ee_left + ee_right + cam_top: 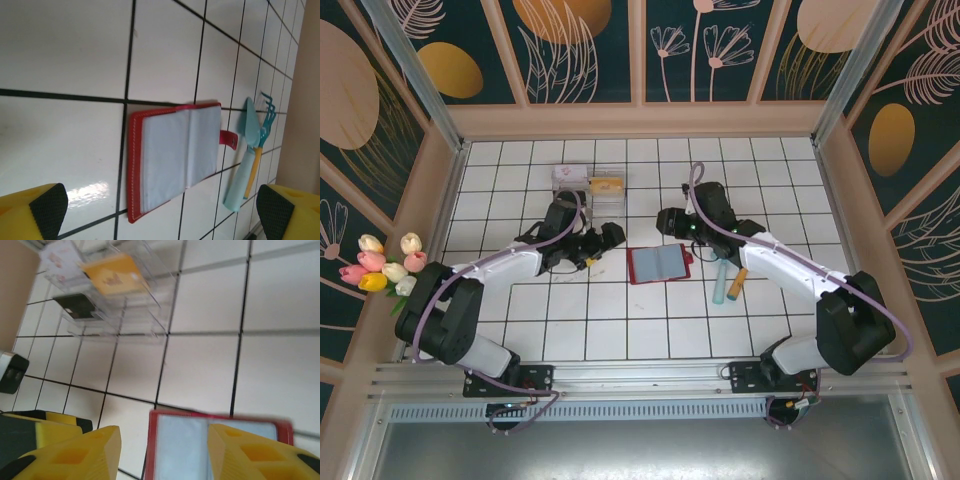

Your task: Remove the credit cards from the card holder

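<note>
Tiled table (570,320) | holder (660,264) open, floppy | cards likely slick: pinch edges | my left gripper (160,210) wide, right gripper (162,450) part-open

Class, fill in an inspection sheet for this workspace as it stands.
Surface: white tiled table, dark grout.
Job's things: red card holder lying open, flat; orange card, dark card in clear plastic box.
Clutter: teal trowel and rake right of the holder.
Grippers: left gripper open; right gripper open; both empty.
Cables: lavender cables along both arms.
Surroundings: artificial tulips, floral wall panels.
</note>
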`<act>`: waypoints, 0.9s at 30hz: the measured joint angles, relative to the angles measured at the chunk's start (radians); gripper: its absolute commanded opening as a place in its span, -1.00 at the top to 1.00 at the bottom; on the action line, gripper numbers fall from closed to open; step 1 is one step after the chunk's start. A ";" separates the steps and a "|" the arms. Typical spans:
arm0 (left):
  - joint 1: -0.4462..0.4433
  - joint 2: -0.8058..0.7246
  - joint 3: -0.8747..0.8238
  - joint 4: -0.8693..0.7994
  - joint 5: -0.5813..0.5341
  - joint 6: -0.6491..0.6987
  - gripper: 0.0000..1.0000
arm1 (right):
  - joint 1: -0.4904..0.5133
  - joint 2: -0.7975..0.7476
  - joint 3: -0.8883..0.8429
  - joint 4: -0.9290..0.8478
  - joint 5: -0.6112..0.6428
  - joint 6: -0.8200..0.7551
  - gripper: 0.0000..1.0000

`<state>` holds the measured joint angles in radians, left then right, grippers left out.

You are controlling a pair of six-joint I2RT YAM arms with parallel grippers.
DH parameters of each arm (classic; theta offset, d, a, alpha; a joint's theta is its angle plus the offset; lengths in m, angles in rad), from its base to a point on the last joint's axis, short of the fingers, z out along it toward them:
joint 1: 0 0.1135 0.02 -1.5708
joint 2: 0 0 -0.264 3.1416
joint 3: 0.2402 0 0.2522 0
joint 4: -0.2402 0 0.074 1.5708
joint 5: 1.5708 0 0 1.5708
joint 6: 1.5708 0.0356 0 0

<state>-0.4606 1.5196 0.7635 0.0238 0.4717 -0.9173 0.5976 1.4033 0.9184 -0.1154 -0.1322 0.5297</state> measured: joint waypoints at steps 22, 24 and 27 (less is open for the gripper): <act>-0.161 0.176 0.117 0.059 0.048 -0.095 -0.50 | 0.001 0.293 0.007 -0.148 0.019 0.185 0.11; -0.161 0.190 0.119 0.060 0.048 -0.103 -0.46 | 0.003 0.299 0.014 -0.151 0.021 0.188 0.11; -0.161 0.212 0.121 0.061 0.047 -0.110 -0.40 | 0.016 0.305 0.016 -0.150 0.027 0.203 0.11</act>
<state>-0.6212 1.7317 0.8848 0.0853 0.5186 -1.0275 0.6140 1.7081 0.9344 -0.2657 -0.1055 0.7322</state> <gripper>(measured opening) 0.711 0.447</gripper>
